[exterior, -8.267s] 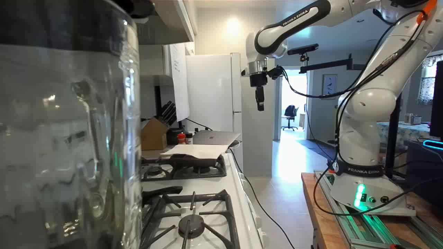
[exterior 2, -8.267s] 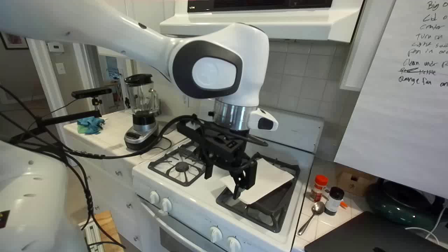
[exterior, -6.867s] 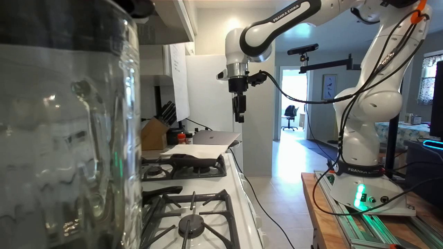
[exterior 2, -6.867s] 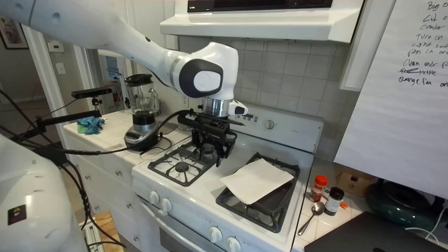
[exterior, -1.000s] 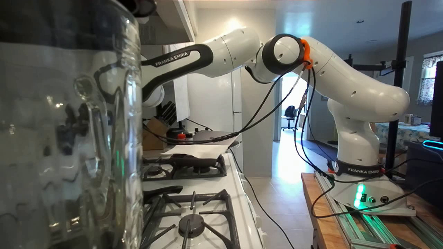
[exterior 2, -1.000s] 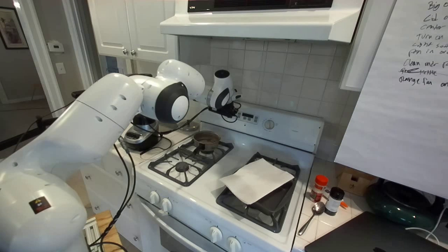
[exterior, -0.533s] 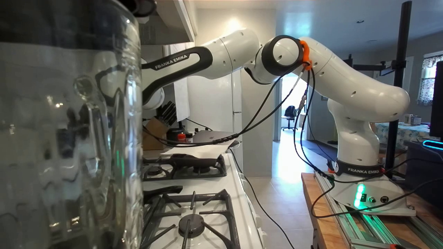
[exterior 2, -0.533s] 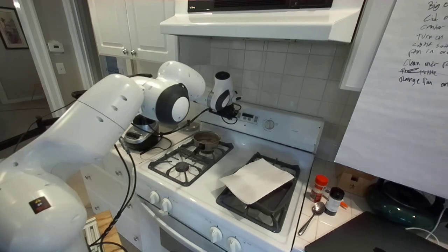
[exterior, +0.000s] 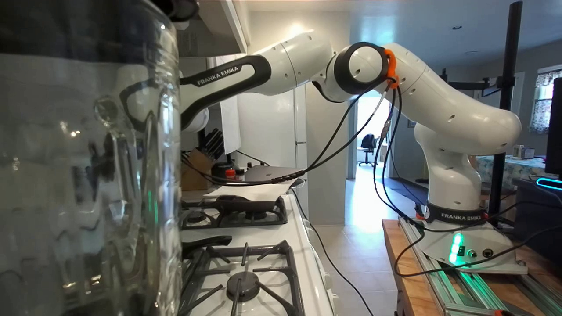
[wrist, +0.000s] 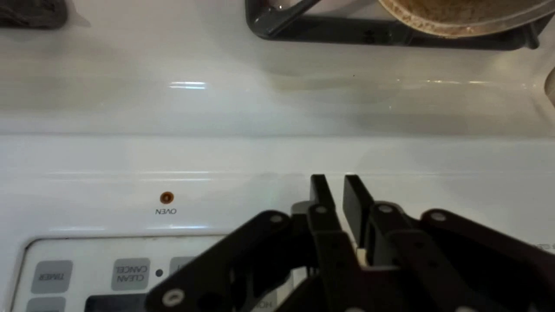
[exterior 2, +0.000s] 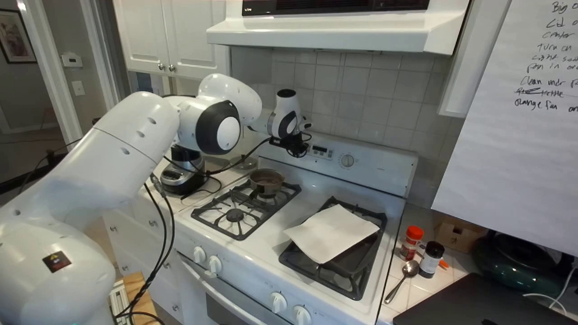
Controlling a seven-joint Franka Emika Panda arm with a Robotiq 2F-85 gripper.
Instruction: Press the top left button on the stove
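Note:
The white stove (exterior 2: 277, 232) shows in both exterior views. In an exterior view my gripper (exterior 2: 296, 151) is at its back panel, left of the dark display (exterior 2: 319, 148). The upside-down wrist view shows the panel's grey TIMER button (wrist: 52, 276) and CLEAN/CANCEL button (wrist: 130, 274). My gripper (wrist: 335, 177) covers part of the key area there, and not every button can be made out. Its fingers (wrist: 357, 203) stand a narrow gap apart with nothing between them. Whether they touch the panel I cannot tell.
A small pot (exterior 2: 267, 180) sits on the left rear burner below the gripper. The range hood (exterior 2: 338, 38) juts out above. White paper (exterior 2: 333, 232) covers the right grate. A large glass jar (exterior: 88, 197) hides the wrist in an exterior view.
Compared with several seconds ago, my arm has reached from over the cooktop to the back panel. In the last half second its elbow has risen slightly.

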